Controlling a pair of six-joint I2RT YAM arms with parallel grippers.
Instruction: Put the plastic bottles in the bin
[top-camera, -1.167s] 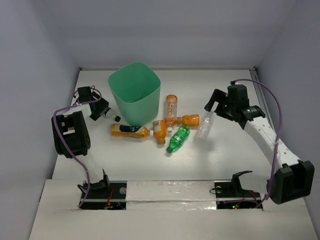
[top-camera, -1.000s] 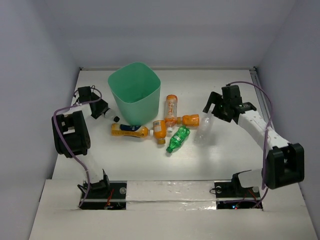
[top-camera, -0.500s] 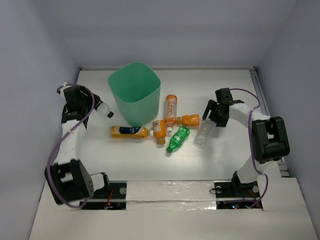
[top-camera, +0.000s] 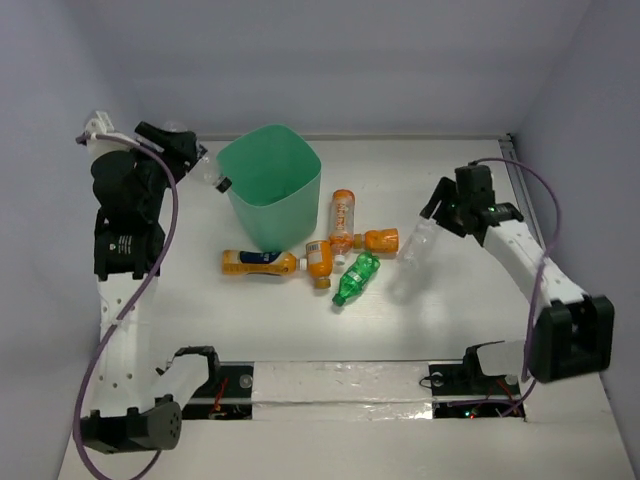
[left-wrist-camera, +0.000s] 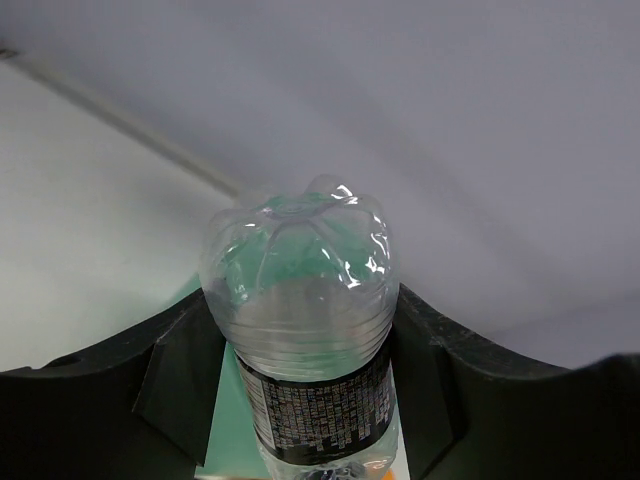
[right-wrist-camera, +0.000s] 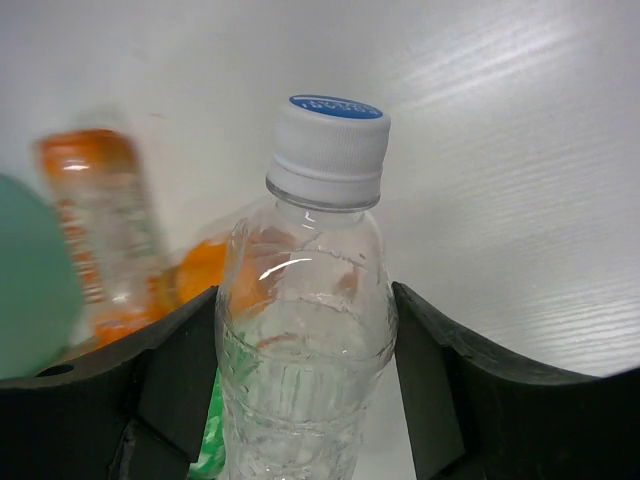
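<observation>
My left gripper (top-camera: 188, 158) is shut on the clear bottle with the dark label (top-camera: 210, 173), held in the air at the left rim of the mint-green bin (top-camera: 272, 215), cap toward the bin. In the left wrist view the fingers (left-wrist-camera: 170, 390) clamp that bottle (left-wrist-camera: 305, 320) by its labelled body. My right gripper (top-camera: 447, 214) is shut on the clear bottle (top-camera: 420, 240), lifted above the table right of the pile. In the right wrist view its white cap (right-wrist-camera: 330, 150) points away from the jaws. Several orange bottles (top-camera: 343, 214) and a green one (top-camera: 356, 277) lie beside the bin.
An orange bottle with a blue label (top-camera: 258, 262) lies in front of the bin. Another orange bottle (top-camera: 319, 259) lies next to it. The white table (top-camera: 300, 330) ends at walls left, right and back. A taped strip with the arm bases (top-camera: 330, 385) runs along the near edge.
My left arm has lifted the dark-label bottle from the table left of the bin up to the bin's left rim. My right gripper has closed on the clear bottle and raised it off the table.
</observation>
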